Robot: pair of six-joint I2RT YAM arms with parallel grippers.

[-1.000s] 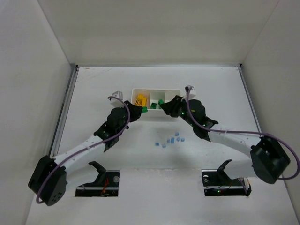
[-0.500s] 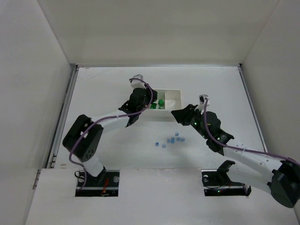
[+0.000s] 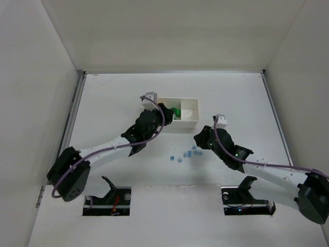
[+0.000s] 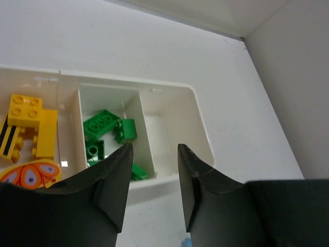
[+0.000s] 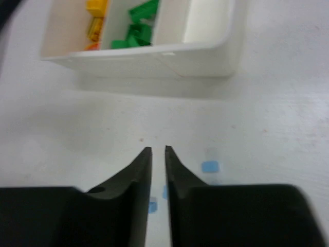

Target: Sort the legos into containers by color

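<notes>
Left gripper [image 4: 154,149]: fingers moderately apart, nothing between them, poised above the near rim of the white tray [image 4: 203,149]. Green legos [image 4: 103,123] lie in the middle compartment at 11 o'clock and yellow legos [image 4: 25,110] in the left compartment at 10 o'clock. Right gripper [image 5: 158,150]: fingers nearly together, holding nothing, low over the table [image 5: 288,128]. The tray is at its 12 o'clock and a light blue piece [image 5: 209,166] sits near at 4 o'clock.
</notes>
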